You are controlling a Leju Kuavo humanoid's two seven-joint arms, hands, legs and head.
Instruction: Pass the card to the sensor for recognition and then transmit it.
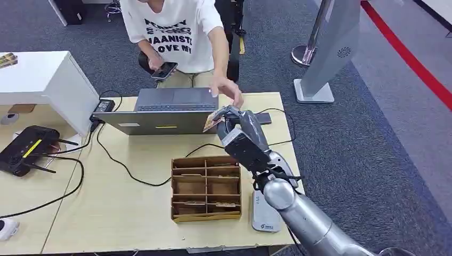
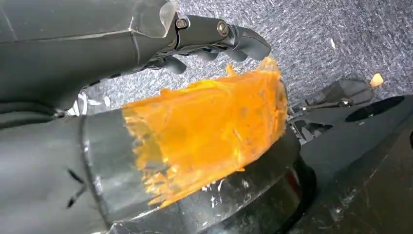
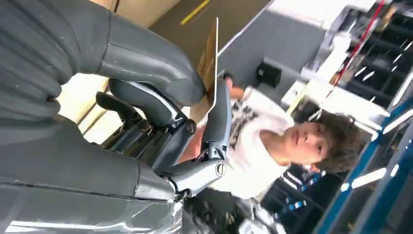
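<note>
My right hand [image 1: 237,128] is raised over the far side of the table, next to the laptop [image 1: 160,112]. It pinches a brownish card [image 1: 211,121] between thumb and fingers; the card [image 3: 210,68] stands edge-on against the thumb [image 3: 146,63] in the right wrist view. A person's hand [image 1: 230,90] reaches down just above the card, and contact is not discernible. The white card sensor [image 1: 265,214] lies flat on the table near its front right corner, beneath my right forearm. My left hand [image 2: 209,39] hangs over carpet, holding nothing, its thumb wrapped in orange tape.
A cardboard box [image 1: 206,188] with compartments holding cards sits mid-table, left of the sensor. A black router [image 1: 26,148] and cables lie at the left, and a white cabinet [image 1: 45,80] stands behind them. The person sits behind the laptop, holding a phone [image 1: 164,70].
</note>
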